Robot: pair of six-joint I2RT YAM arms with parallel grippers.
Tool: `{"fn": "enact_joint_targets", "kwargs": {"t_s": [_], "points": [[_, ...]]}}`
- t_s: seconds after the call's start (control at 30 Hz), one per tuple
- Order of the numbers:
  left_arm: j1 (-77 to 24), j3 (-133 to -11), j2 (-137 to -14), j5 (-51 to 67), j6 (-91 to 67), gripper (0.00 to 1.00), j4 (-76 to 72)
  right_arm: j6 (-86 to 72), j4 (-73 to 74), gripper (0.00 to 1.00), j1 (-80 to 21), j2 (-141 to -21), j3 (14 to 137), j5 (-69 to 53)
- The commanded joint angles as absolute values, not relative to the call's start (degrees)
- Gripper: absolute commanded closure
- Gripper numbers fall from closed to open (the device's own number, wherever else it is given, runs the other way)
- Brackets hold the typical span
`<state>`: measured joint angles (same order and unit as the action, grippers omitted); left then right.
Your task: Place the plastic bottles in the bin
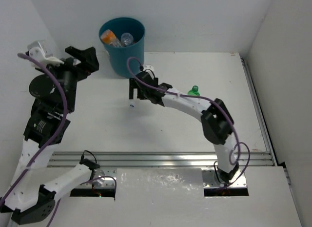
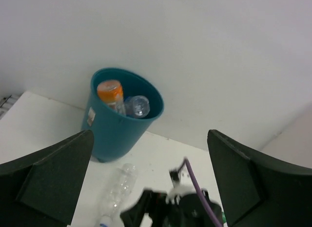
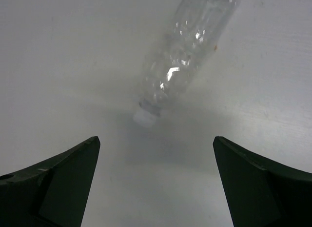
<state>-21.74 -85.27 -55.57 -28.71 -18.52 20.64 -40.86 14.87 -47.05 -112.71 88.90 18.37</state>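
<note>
Clear bottle (image 3: 187, 51) ahead of R jaws (not touching).

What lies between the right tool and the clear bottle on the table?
Only bare table: in the right wrist view, nothing stands between the open right tool and the clear bottle.

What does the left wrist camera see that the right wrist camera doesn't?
Only the left wrist camera shows the blue bin, with an orange-topped bottle and a clear bottle inside it, and the wall behind. The right wrist camera adds only a close-up of the bottle left outside. Both show that fallen bottle lying on the white table.
</note>
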Motion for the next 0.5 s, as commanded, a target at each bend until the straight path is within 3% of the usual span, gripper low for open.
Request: {"fn": "enact_joint_targets", "kwargs": {"t_s": [0.0, 0.17, 0.33, 0.47], "points": [[-22.5, -76.92, -54.77, -30.41, -21.09, 0.0, 26.8, -46.32, 21.24, 0.01, -46.67, -121.35, 105.13, 25.65], [-22.59, -72.7, -51.25, -27.34, -18.55, 0.0, 31.02, -45.97, 31.11, 0.01, -46.32, -139.9, 127.75, 28.65], [-22.5, -69.61, -49.31, -27.95, -16.7, 0.0, 29.8, -46.67, 28.66, 0.01, -45.0, -143.0, 124.29, 24.55], [-22.5, -67.42, -49.57, -26.46, -16.52, 0.0, 29.36, -46.67, 32.24, 0.12, -44.47, -145.63, 124.45, 24.25]]}}
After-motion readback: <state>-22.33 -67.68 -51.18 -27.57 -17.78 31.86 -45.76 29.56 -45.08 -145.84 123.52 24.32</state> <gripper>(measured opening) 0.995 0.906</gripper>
